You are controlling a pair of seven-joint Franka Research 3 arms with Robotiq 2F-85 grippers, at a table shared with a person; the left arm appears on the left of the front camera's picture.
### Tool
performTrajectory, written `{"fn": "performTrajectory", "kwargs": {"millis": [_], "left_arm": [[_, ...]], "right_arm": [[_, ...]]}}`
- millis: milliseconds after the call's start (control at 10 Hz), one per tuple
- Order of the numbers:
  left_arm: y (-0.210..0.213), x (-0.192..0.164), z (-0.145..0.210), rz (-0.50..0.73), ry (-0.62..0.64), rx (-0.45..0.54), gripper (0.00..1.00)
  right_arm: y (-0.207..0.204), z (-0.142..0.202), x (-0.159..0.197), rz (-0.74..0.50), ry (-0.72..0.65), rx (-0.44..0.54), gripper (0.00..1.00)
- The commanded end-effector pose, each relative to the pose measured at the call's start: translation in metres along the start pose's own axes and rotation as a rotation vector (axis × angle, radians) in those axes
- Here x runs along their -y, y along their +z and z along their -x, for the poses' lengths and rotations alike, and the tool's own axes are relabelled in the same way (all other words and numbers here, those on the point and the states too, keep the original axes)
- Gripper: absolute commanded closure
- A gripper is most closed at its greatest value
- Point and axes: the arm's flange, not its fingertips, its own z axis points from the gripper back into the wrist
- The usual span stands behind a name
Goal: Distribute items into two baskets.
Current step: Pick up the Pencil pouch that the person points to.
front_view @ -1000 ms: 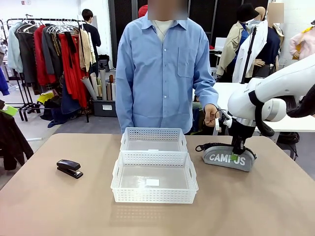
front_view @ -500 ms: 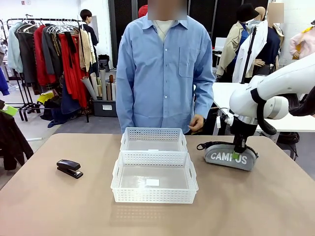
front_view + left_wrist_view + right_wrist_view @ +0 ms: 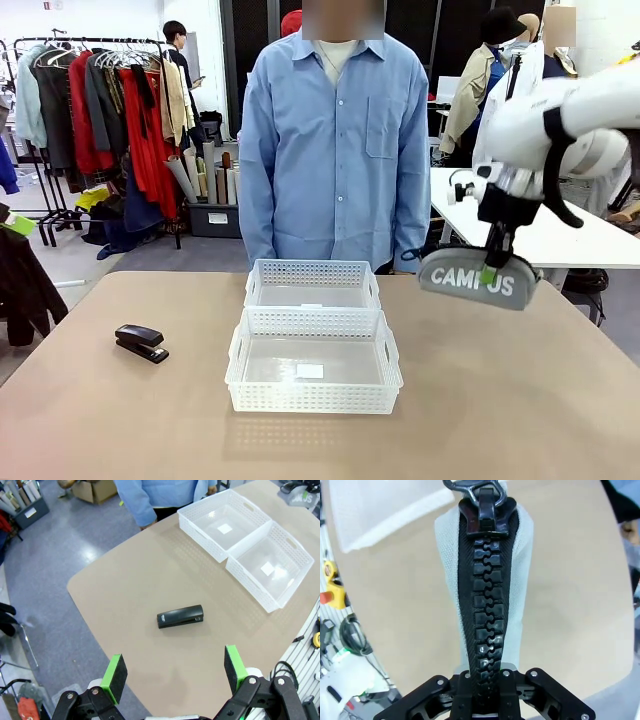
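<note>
pouch: grey, white "CAMPUS", black zipper; airborne, right of baskets
right claw: clamped on pouch zipper edge
left claw: wide apart, holding nothing, left of stapler
stapler: black, on surface

The tan table bears a near basket touching a far basket, and a black stapler.

Lighting: bright, even, from overhead; all my views well exposed.
Shadows: soft, faint, under baskets on worktop.
Glare: pale sheen on floor.
Distortion: wide-angle bending at edges of my wrist views.
Focus: zipper of pouch sharp; background behind soft.
</note>
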Motion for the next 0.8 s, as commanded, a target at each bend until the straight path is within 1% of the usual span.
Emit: {"fn": "performTrajectory", "kwargs": {"millis": [0,300,500,700], "left_arm": [[0.001,-0.001,0.000,0.015,-0.012,0.013,0.00],[0.001,-0.001,0.000,0.015,-0.012,0.013,0.00],[0.001,-0.001,0.000,0.015,-0.012,0.013,0.00],[0.001,-0.001,0.000,0.015,-0.012,0.013,0.00]], "right_arm": [[0.040,-0.006,-0.020,-0.023,-0.019,0.039,1.00],[0.103,-0.001,-0.058,0.029,-0.009,0.097,1.00],[0.124,0.006,-0.070,0.031,-0.039,0.079,1.00],[0.131,0.012,-0.077,0.037,-0.055,0.086,1.00]]}}
